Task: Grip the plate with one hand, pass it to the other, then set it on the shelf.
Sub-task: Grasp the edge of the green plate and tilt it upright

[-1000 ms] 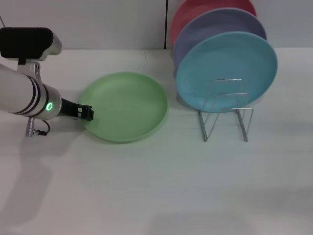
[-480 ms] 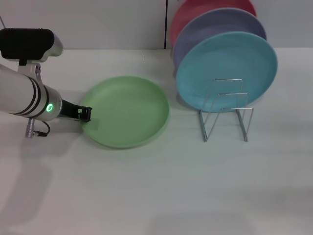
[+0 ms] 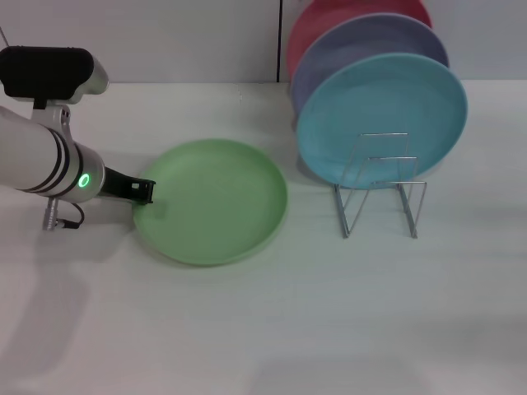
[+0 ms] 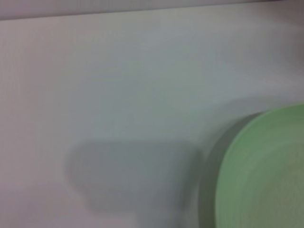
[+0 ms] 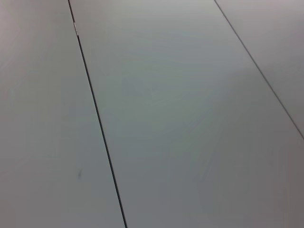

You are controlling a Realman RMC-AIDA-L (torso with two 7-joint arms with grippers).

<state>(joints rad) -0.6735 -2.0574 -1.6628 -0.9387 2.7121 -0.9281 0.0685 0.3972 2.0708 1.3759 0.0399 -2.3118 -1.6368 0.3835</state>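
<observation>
Round light-green matte plate (image 3: 211, 202) flat on white counter (image 3: 263, 329), left of thin silver wire shelf (image 3: 380, 185). Left pincer (image 3: 145, 191) at plate's left rim — grip state unclear. Right arm unseen — left nearer.

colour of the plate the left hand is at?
Plain light green, no pattern: the plate, with the left hand at its rim. Shows best in the head view.

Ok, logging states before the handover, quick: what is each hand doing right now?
Left hand: at the rim of the round light green matte plate; grip cannot be told.
Right hand: not in view.
</observation>
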